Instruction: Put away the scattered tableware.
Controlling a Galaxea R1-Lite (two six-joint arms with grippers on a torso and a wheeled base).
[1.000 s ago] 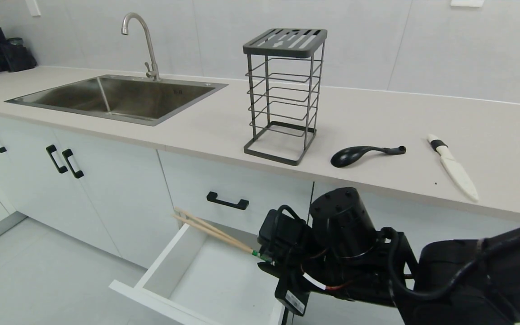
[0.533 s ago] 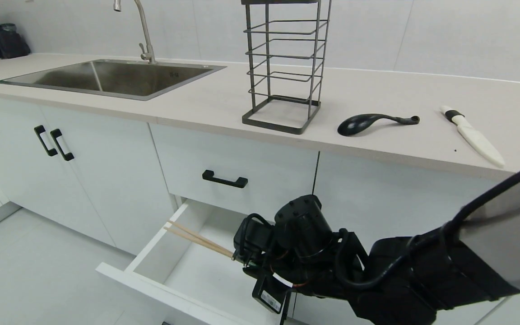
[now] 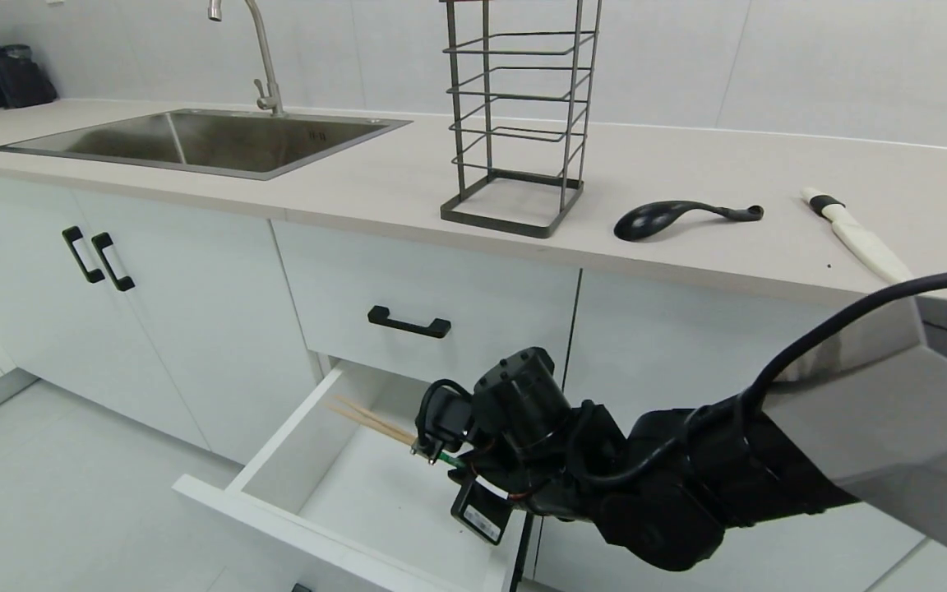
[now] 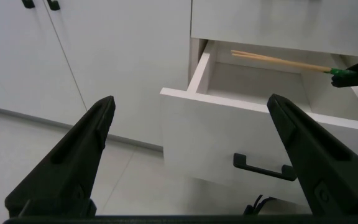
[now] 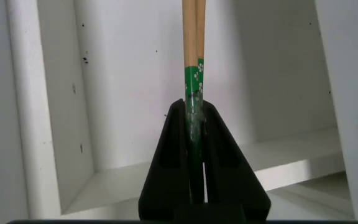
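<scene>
A pair of wooden chopsticks point(image 3: 371, 421) with green ends is clamped in my right gripper point(image 3: 431, 449), shut on them. They reach low over the inside of the open white drawer point(image 3: 276, 448) below the counter. In the right wrist view the chopsticks point(image 5: 193, 37) stick out from the gripper point(image 5: 194, 115) above the drawer floor point(image 5: 123, 81). My left gripper point(image 4: 191, 102) hangs open and empty in front of the drawer point(image 4: 185, 99), where the chopsticks point(image 4: 278, 61) also show. A black spoon point(image 3: 654, 218) and a white knife point(image 3: 856, 234) lie on the counter at the right.
A dark wire rack point(image 3: 515, 115) stands on the counter to the left of the spoon. The steel sink point(image 3: 194, 140) with its tap is at the far left. A shut drawer with a black handle point(image 3: 408, 322) sits above the open one.
The head camera has tilted down. My right gripper has carried the chopsticks lower and further into the open drawer. Spoon and knife have stayed put.
</scene>
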